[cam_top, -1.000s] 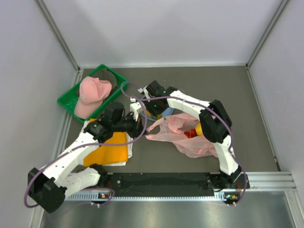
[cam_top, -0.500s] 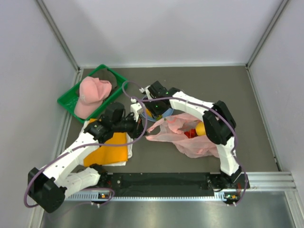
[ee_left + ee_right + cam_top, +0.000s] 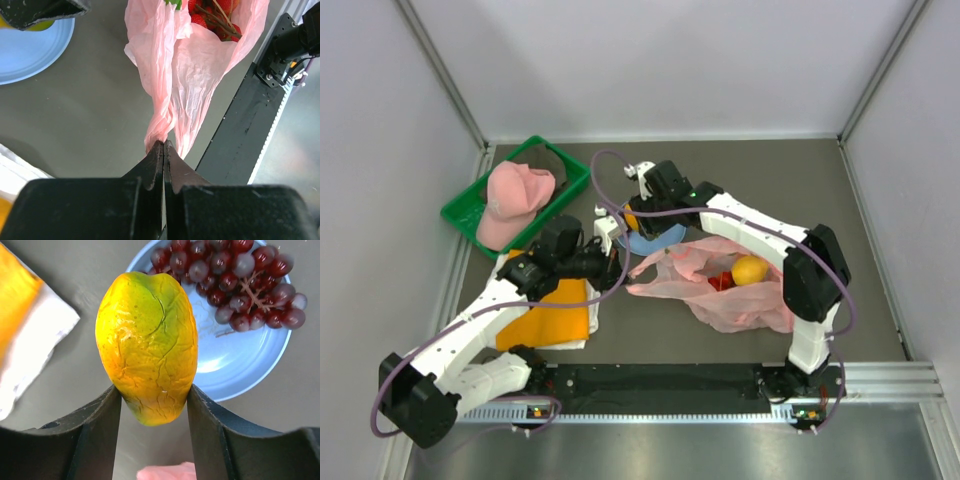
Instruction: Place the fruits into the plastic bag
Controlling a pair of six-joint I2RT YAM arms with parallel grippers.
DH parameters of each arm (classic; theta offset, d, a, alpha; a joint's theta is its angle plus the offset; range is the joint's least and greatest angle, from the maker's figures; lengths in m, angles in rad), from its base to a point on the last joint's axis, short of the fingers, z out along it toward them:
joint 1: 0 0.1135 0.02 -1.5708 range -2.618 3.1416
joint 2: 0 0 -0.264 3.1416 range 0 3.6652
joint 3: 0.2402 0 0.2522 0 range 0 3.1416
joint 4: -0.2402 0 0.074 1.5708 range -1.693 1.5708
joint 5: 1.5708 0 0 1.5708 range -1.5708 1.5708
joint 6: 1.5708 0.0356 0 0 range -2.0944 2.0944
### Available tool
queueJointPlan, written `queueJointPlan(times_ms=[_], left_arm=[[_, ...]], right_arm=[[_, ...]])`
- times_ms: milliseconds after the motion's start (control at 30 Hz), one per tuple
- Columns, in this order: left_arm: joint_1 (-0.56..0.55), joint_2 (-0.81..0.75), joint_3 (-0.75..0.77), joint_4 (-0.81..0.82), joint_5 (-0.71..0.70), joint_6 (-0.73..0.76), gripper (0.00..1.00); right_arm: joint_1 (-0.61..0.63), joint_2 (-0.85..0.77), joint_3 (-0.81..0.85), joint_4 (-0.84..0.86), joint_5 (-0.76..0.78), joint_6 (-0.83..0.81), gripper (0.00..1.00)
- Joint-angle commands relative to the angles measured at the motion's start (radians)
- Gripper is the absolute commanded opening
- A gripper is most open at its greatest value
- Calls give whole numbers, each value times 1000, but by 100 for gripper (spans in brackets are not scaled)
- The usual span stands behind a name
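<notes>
The pink plastic bag (image 3: 740, 290) lies at the table's middle right, with a yellow lemon (image 3: 750, 270) and red fruits (image 3: 720, 281) inside. My left gripper (image 3: 620, 264) is shut on the bag's edge (image 3: 161, 131) and holds it up; red strawberries (image 3: 215, 15) show in the bag's mouth. My right gripper (image 3: 632, 216) is shut on the orange-yellow mango (image 3: 147, 342) and holds it above the light blue plate (image 3: 250, 365). Dark grapes (image 3: 235, 280) lie on that plate. The kiwi is out of view.
A green basket (image 3: 470, 205) with a pink cap (image 3: 512, 200) stands at the back left. A folded orange cloth (image 3: 550, 310) on white paper lies under my left arm. A black rail (image 3: 660, 380) runs along the near edge. Walls enclose three sides.
My right arm has lifted and pulled back from the plate with the mango in its jaws. The lemon in the bag is now uncovered. My left gripper has not moved.
</notes>
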Motion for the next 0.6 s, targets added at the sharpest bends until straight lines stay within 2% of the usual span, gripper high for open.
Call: queueJointPlan(times_ms=[0,267,400,567], left_arm=[[2,-17,-1,23,-19,0,0],[4,-49,0,23,-118,-8,0],[2,-42,-1,21,-117,-9,0],[4,-25,2,17,-118,-9,0]], right_arm=[[-18,-81,-24,119,-28,82,38],[-71,-125,-61,210,-62,159,37],[-116,-156,-78,262,-130,197,37],[-149,-206,-87,291,-146,207,37]])
